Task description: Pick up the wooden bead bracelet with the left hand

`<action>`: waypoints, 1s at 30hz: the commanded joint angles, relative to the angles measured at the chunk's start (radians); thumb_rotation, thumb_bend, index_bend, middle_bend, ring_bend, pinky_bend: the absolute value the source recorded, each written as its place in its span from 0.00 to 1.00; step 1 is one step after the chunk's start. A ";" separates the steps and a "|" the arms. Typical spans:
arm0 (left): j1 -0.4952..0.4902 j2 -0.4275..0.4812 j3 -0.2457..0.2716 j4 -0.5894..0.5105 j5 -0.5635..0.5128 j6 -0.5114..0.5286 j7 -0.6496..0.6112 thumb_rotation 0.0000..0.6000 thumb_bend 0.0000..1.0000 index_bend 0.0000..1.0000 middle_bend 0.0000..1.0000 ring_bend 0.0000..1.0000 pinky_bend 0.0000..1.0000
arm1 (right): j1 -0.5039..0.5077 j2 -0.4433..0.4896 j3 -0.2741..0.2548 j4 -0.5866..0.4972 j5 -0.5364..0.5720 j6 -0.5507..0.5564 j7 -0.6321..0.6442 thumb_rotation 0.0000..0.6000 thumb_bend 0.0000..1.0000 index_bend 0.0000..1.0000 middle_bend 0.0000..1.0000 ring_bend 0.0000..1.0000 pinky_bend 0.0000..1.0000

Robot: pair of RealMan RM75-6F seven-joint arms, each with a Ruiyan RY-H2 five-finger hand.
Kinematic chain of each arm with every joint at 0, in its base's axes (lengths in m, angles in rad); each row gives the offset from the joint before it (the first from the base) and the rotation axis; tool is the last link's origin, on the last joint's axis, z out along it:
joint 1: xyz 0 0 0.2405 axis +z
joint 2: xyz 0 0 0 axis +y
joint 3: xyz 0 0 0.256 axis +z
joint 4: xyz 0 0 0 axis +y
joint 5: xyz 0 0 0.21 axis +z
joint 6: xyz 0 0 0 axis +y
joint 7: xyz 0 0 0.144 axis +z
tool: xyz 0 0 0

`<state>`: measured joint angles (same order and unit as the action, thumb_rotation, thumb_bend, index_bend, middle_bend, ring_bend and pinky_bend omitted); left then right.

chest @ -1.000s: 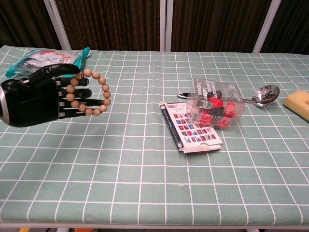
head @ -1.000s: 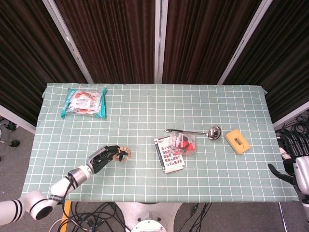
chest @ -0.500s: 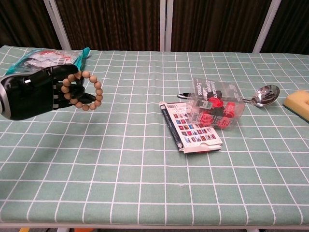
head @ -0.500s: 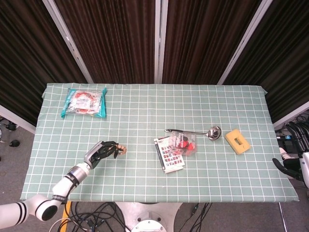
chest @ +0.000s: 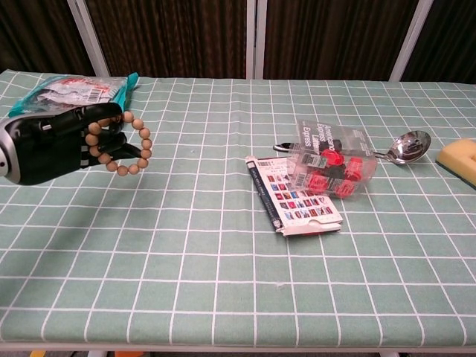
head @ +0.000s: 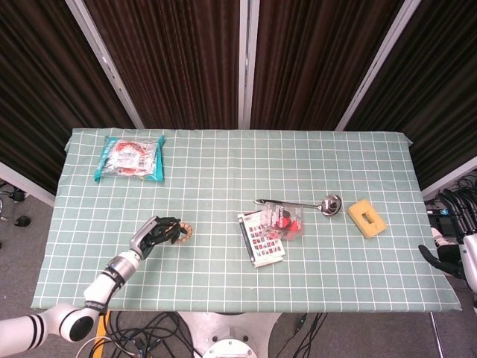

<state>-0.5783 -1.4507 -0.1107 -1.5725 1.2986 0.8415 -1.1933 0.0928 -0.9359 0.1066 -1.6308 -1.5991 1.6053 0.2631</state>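
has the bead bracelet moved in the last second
Yes. In the chest view the wooden bead bracelet, held by the left hand, has shifted left, away from the card packet.

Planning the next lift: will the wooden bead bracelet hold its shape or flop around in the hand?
Probably hold its shape: the wooden bead bracelet stays a round ring, looped over the left hand's fingers. Likely light, since it hangs from the fingers alone. Round beads might slide.

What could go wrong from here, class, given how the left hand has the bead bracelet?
1. The wooden bead bracelet hangs looped over the left hand's fingers with most beads past them, so a tilt might let it slide off.
2. It is carried near the table's front left part; dropped, it could roll off that edge.
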 commanded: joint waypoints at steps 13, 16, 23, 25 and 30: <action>0.022 -0.007 -0.007 -0.001 0.052 -0.004 0.004 0.42 0.57 0.65 0.73 0.40 0.07 | -0.004 -0.001 -0.002 0.007 0.000 0.005 0.013 1.00 0.10 0.00 0.05 0.00 0.00; 0.023 -0.009 -0.003 0.006 0.074 -0.001 -0.004 0.40 0.60 0.64 0.72 0.40 0.07 | -0.004 -0.001 -0.001 0.008 0.001 0.005 0.015 1.00 0.10 0.00 0.05 0.00 0.00; 0.013 -0.009 0.015 0.028 0.137 -0.007 -0.045 0.53 0.62 0.57 0.66 0.38 0.06 | -0.003 0.000 0.001 0.007 0.006 0.001 0.020 1.00 0.10 0.00 0.05 0.00 0.00; 0.007 -0.008 0.022 0.036 0.157 -0.009 -0.058 0.65 0.63 0.53 0.63 0.36 0.06 | -0.002 0.000 0.000 0.007 0.007 -0.002 0.020 1.00 0.10 0.00 0.05 0.00 0.00; -0.005 -0.009 0.037 0.053 0.195 -0.004 -0.103 0.71 0.64 0.43 0.55 0.33 0.05 | 0.001 -0.001 0.001 0.006 0.010 -0.008 0.019 1.00 0.10 0.00 0.05 0.00 0.00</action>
<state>-0.5789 -1.4593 -0.0789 -1.5257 1.4869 0.8357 -1.2869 0.0935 -0.9370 0.1074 -1.6249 -1.5894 1.5974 0.2819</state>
